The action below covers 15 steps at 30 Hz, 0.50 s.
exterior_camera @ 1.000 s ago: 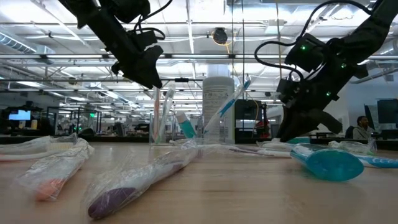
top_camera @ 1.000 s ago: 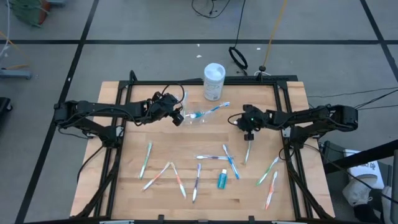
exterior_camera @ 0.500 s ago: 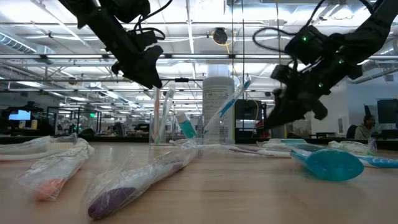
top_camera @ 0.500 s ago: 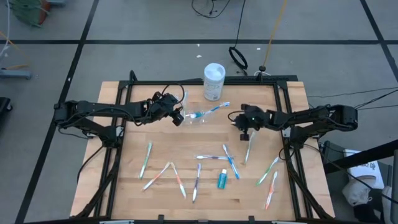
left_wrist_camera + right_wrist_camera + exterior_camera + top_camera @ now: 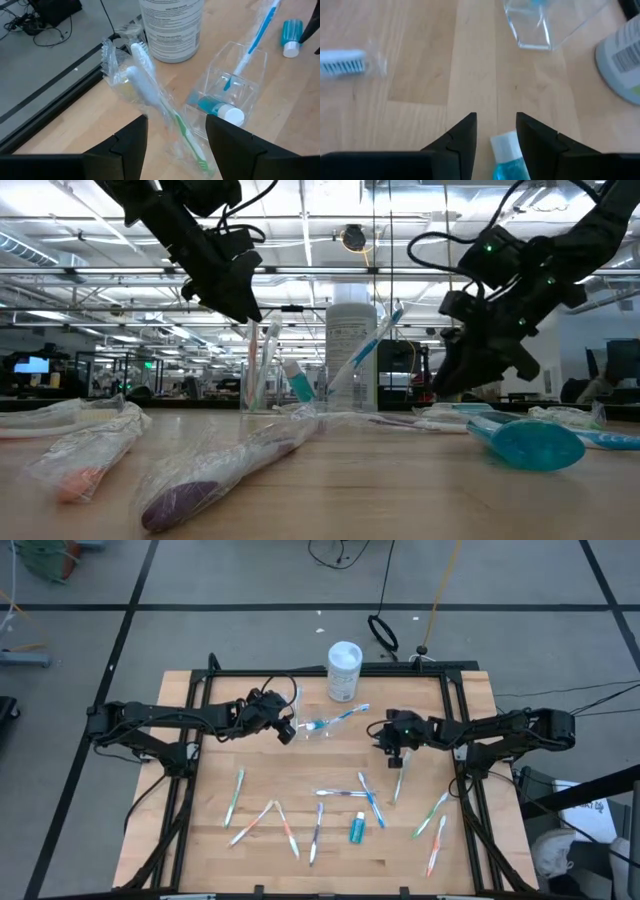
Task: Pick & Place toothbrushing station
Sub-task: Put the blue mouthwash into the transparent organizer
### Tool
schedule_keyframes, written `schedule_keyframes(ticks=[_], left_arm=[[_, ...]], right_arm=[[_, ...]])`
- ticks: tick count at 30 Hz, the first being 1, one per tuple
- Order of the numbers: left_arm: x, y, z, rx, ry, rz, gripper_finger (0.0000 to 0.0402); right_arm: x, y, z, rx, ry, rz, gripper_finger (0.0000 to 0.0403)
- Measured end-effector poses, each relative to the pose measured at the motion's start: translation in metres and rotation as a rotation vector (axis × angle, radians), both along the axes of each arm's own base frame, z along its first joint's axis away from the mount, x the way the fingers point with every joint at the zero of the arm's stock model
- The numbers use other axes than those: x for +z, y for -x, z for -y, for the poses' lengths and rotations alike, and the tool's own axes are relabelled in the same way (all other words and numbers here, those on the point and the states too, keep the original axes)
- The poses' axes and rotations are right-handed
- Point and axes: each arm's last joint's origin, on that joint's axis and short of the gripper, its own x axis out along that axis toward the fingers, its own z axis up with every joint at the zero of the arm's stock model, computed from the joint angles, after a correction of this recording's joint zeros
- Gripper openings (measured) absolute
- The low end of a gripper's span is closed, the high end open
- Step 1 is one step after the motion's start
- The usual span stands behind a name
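The clear cup (image 5: 320, 728) stands upright near the table's far middle, holding a blue toothbrush (image 5: 348, 716) and a toothpaste tube (image 5: 215, 107). Just left of it my left gripper (image 5: 176, 145) is open, and a wrapped green-handled toothbrush (image 5: 150, 80) runs steeply up between its fingers, head uppermost. Right of the cup my right gripper (image 5: 496, 137) is open above the table. A teal toothpaste tube (image 5: 506, 152) lies between its fingers, white cap pointing toward the cup. My left gripper has the wrapped toothbrush's handle (image 5: 192, 150) passing between its spread fingers; whether either finger touches it, I cannot tell. My right gripper has the tube's cap end (image 5: 503, 142) close against one finger (image 5: 530, 137), with a gap to the other; whether it touches, I cannot tell.
A tall white tub (image 5: 343, 670) stands at the far edge behind the cup. Several wrapped toothbrushes, such as one (image 5: 235, 795) at the left and one (image 5: 398, 780) below my right gripper, and another teal tube (image 5: 356, 830) lie across the near half.
My right gripper has turned at the wrist, its tip has swung up a little from the table, and its fingers have opened. The left arm, the cup and the loose toothbrushes have stayed where they were.
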Motion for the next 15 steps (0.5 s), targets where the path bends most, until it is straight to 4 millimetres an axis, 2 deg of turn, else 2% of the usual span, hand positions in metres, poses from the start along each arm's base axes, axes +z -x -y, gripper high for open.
schedule_keyframes(ticks=[7, 15], left_arm=[[0.0, 0.0, 0.0, -0.001, -0.002, 0.006, 0.0207], [0.001, -0.001, 0.0, -0.001, -0.002, 0.008, 0.0207]], right_arm=[[-0.01, -0.002, 0.001, -0.016, -0.012, -0.053, 0.0132], [-0.026, -0.005, 0.011, -0.063, 0.059, -0.11, 0.0132]])
